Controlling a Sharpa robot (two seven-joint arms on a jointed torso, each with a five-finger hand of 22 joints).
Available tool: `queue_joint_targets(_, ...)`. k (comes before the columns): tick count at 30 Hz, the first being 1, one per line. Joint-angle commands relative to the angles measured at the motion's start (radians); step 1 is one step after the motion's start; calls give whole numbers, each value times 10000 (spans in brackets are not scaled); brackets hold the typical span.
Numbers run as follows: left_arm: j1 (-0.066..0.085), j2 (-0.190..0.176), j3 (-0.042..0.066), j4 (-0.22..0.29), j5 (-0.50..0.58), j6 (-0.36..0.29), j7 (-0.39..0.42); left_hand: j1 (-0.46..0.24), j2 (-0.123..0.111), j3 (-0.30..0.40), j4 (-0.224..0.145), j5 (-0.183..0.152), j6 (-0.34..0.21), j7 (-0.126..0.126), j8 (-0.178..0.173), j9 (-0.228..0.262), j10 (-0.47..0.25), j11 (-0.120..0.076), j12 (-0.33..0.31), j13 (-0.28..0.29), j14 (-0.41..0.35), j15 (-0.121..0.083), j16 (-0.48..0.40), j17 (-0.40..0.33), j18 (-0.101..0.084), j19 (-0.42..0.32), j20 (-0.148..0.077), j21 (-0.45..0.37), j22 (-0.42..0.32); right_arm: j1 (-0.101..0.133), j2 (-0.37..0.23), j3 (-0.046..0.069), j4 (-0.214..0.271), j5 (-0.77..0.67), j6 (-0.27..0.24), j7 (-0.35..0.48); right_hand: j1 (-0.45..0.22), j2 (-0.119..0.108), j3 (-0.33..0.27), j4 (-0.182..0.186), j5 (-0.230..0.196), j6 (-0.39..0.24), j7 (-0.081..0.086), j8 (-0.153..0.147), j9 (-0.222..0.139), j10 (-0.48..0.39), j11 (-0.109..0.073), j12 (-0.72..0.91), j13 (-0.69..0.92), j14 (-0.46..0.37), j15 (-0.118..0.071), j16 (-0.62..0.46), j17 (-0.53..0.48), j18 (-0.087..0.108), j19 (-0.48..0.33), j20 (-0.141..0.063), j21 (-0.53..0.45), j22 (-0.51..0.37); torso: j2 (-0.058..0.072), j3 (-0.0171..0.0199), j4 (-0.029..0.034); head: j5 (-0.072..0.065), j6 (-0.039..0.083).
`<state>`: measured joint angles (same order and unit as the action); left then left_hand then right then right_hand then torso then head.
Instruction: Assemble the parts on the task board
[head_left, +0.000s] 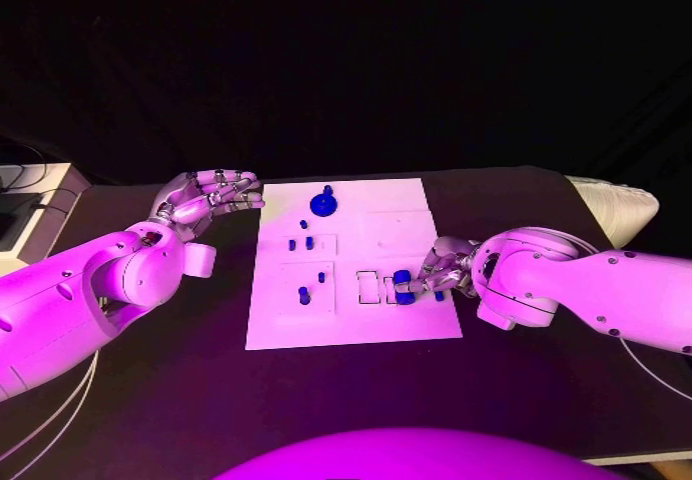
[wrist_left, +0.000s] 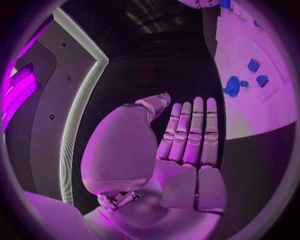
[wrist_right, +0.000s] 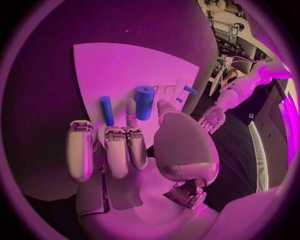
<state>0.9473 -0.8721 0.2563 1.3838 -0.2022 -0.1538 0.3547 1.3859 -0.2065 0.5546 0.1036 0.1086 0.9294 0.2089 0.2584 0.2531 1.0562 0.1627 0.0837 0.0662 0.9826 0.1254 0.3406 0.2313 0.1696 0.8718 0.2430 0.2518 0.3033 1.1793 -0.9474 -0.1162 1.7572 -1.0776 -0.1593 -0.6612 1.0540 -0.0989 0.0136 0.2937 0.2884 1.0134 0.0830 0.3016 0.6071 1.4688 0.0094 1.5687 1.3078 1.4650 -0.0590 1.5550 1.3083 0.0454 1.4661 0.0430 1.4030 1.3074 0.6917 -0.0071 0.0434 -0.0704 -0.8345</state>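
The white task board lies mid-table. On its near right part my right hand pinches a thick blue cylinder between thumb and a finger; the right wrist view shows that cylinder upright on the board, with a thinner blue peg beside it. A round blue part sits at the board's far end, and small blue pieces stand in the left recesses. My left hand hovers off the board's far left corner, fingers straight, holding nothing.
A white stack sits at the table's far right edge. A pale box stands at the far left. Black table surface surrounds the board on all sides.
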Motion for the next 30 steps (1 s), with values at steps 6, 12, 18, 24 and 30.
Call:
queue_joint_targets(6,0,5,8,29,25,180,44,-16,12,-92,12,8,14,7,-30,-21,33,15,-46,12,73,-18,-75,19,107,66,16,-64,-19,-73,293,-7,-285,-551,-68,-142,-103,-8,-99,10,-87,26,-50,75,34,1020,-72,21,2630,953,-43,37,2095,-159,771,-27,40,2193,2,-12,10,108,-131)
queue_joint_targets(12,0,11,8,18,25,199,11,-24,12,-98,18,8,11,10,-33,-23,30,16,-49,12,75,-18,-84,23,107,67,17,-69,-23,-115,419,-13,-427,-791,-38,-192,95,108,-120,-18,-146,39,-67,105,100,1020,-88,21,2630,955,-57,39,2105,-165,775,-33,79,2210,-4,-19,27,135,-212)
queue_joint_targets(18,0,5,7,2,25,203,-11,-26,17,-98,21,9,11,13,-35,-24,29,17,-51,11,77,-18,-88,26,108,69,17,-72,-25,-175,507,-23,-522,-946,-68,-241,786,222,-79,-28,799,-18,-74,98,234,1020,-98,21,2630,948,-68,30,2077,-163,768,-46,63,2225,-13,-17,14,185,-220)
queue_joint_targets(24,0,0,7,-11,25,203,-27,-27,24,-98,25,12,10,15,-37,-26,28,18,-54,11,80,-18,-94,30,108,72,17,-76,-28,-202,540,-28,-525,-1112,-357,-266,1460,330,365,-70,2073,6,-117,58,297,1020,-139,21,2630,948,-102,27,2077,-170,776,-72,101,2248,-12,-23,3,193,-178)
queue_joint_targets(30,0,-22,7,-19,23,206,-58,-20,34,-93,24,15,9,16,-39,-28,26,18,-56,11,84,-18,-102,35,109,75,17,-80,-31,-210,467,-30,-432,-1163,-730,-257,2020,54,1154,-74,2287,43,-140,-4,301,1020,-165,21,2630,944,-125,19,2058,-175,780,-96,122,2258,-13,-28,22,193,-154)
